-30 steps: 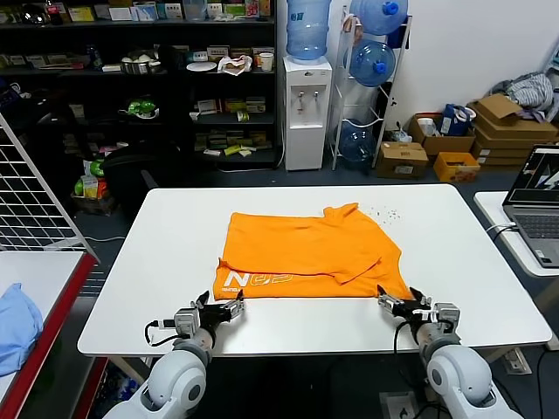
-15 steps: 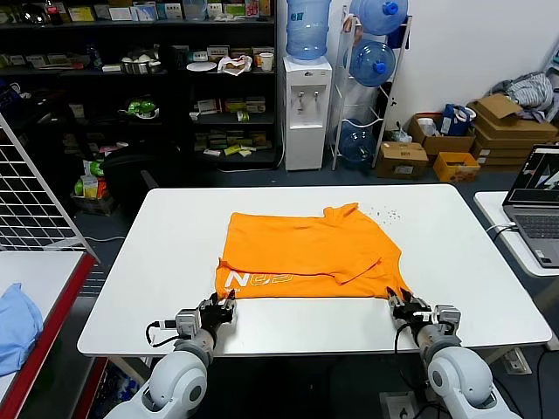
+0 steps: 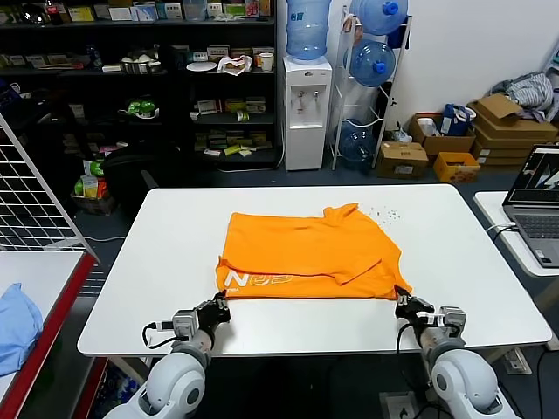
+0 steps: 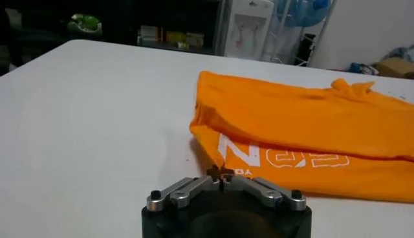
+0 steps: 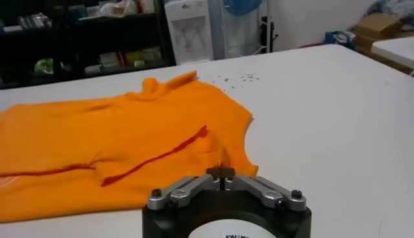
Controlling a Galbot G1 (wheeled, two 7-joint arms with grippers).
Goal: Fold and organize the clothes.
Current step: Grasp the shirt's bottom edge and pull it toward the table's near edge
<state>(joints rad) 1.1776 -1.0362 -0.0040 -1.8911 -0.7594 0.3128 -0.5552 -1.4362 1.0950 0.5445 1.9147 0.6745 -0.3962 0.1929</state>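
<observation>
Both jaws were clenched, the left gripper (image 4: 220,173) and right gripper (image 5: 221,172) each pinching a near corner of the T-shirt (image 3: 310,251), apparently to drag the shirt toward the near edge of the table.

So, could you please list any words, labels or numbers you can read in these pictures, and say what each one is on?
"N": first big white letter on the orange T-shirt, clear in the left wrist view.
The other big letters and the small line beside them: not legible.
Small print on the right gripper body: cut off, unreadable.
Shelf boxes and laptop screen: too small to read.
</observation>
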